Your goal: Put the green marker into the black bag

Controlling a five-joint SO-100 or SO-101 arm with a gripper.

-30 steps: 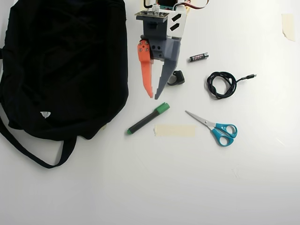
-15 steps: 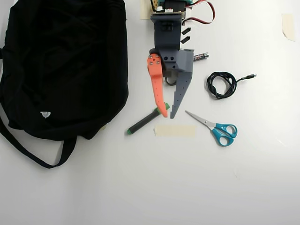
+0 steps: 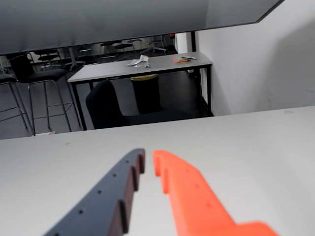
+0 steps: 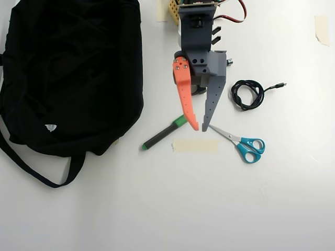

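The arm (image 4: 196, 31) is seen in the overhead view reaching from the far edge toward the near side, with the gripper (image 4: 200, 128) pointed nearward. The jaws are held slightly parted, the tips close together with nothing between them. In that view the orange finger (image 4: 185, 94) is on the left and the grey finger (image 4: 213, 99) on the right; in the wrist view the sides are reversed.

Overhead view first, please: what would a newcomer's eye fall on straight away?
The big black bag fills the upper left of the overhead view. Beside it the arm's claw, one finger orange and one grey, hangs with a narrow gap at the tips, just right of the green marker. To the right lie blue-handled scissors and a coiled black cable.
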